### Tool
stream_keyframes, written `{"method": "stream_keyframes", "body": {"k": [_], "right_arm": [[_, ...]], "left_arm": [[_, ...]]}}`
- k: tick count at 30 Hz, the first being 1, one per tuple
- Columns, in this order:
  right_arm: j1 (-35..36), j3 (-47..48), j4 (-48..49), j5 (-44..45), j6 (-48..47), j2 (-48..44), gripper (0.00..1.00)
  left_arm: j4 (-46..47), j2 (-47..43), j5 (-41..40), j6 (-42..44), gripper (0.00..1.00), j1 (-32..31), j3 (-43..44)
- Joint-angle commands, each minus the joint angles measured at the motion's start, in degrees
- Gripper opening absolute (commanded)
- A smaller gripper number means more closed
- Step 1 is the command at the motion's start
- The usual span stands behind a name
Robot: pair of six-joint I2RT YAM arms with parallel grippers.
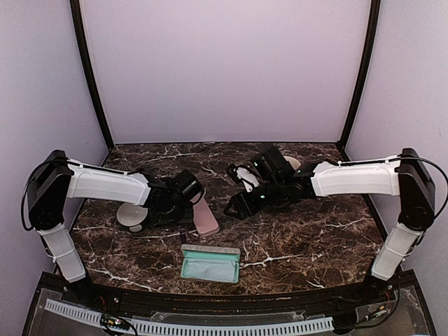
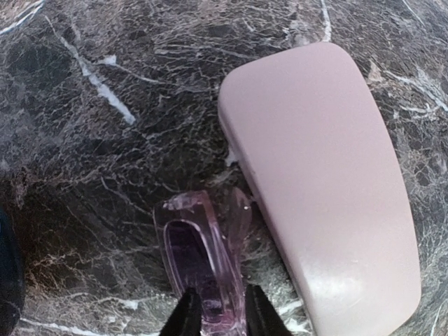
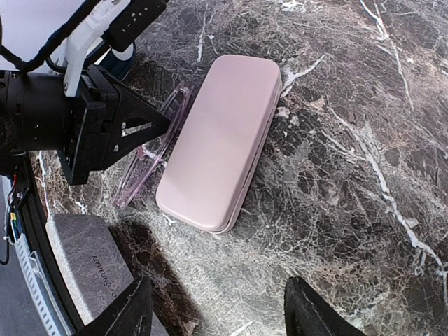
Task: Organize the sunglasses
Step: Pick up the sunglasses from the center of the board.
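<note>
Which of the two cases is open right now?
The mint-lined case at the near edge of the table: its inside faces up, on show. The pink case beside the left hand lies shut.

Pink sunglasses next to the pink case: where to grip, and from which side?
Pinch the pink sunglasses across the frame at the end nearest the left hand, coming from above. They lie lengthwise, tight along the long edge of the pink case, so a mid-frame pinch would likely foul the case. That end looks freer.

arms: white shells, black joints | right pincer: black fingers
</note>
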Motion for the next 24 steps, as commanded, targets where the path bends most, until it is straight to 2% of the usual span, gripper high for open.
{"method": "stream_keyframes", "body": {"k": [1, 16, 24], "right_arm": [[-0.40, 1.84, 0.05, -0.55, -0.70, 0.84, 0.65], [-0.40, 1.47, 0.54, -0.89, -0.61, 0.97, 0.64], [-0.60, 1.46, 0.12, -0.90, -0.55, 0.22, 0.64]], "left_arm": [[-4.34, 0.79, -2.40, 1.13, 0.20, 0.08, 2.13], [-12.54, 2.94, -6.08, 5.04, 0.01, -1.50, 6.84], [-21.38, 2.55, -11.38, 9.45, 0.00, -3.32, 11.87]]}}
